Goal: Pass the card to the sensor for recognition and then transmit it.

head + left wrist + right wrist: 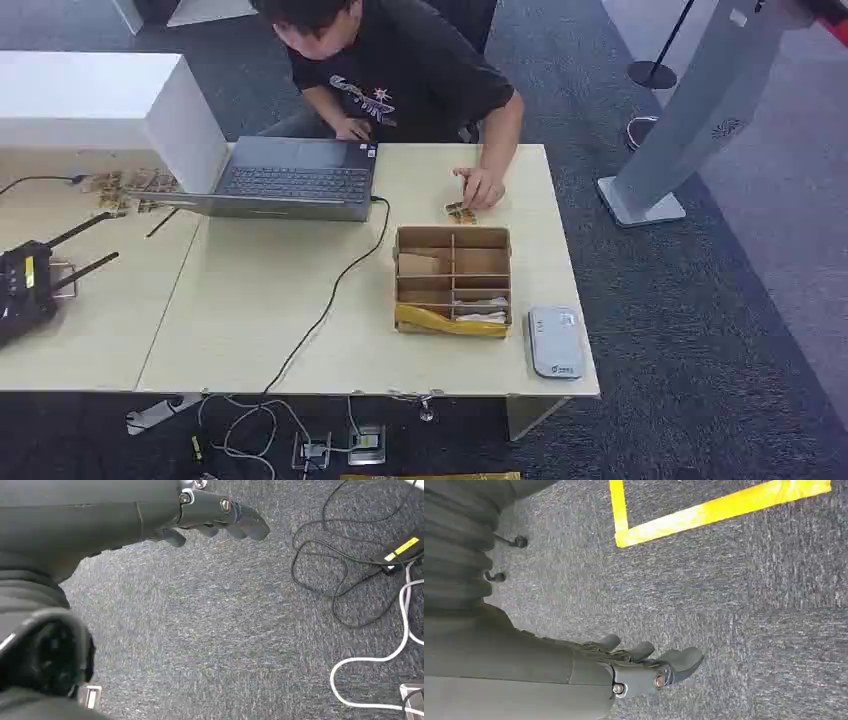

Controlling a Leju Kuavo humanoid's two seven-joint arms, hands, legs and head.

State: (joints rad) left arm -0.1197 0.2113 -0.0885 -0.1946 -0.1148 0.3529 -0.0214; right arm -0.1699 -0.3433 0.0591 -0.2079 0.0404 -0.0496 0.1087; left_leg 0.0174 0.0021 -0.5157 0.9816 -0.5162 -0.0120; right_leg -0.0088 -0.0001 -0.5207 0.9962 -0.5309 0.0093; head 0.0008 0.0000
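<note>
Both empty, fingers loosely apart: left hand (pixel 220 517), right hand (pixel 649 667), hanging over grey carpet; small tan card (pixel 460 212) far ahead on pale wooden table (pixel 260 330), under person's hand (pixel 482 188); best approached slowly, awaiting release.

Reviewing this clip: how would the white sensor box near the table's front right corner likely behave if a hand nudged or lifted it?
The white sensor box lies flat and low on the table, so it should slide rather than tip or roll. Its smooth rounded shell looks like rigid plastic, probably light and somewhat slippery. It sits near the table's edge, so a hard push might send it off.
</note>
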